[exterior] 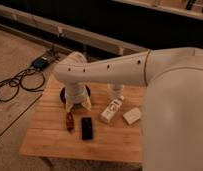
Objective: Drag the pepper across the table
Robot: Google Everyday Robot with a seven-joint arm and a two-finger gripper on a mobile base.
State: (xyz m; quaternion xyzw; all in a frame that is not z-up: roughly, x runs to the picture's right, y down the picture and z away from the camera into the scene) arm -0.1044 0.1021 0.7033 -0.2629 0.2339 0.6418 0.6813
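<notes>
The pepper [69, 121] is small, dark red-brown and glossy. It lies on the light wooden table [50, 135], left of middle and pointing toward the front edge. My gripper [78, 105] hangs from the white arm [110, 67] just behind and slightly right of the pepper, above the table top. I cannot tell whether it touches the pepper. A flat black slab [87, 128] lies right beside the pepper on its right.
A white box [111, 110] and a smaller white block [132, 116] lie right of the slab. A pale bottle [115, 91] stands behind them. My arm's large white body [175, 115] hides the table's right side. Cables [17, 82] lie on the floor at left.
</notes>
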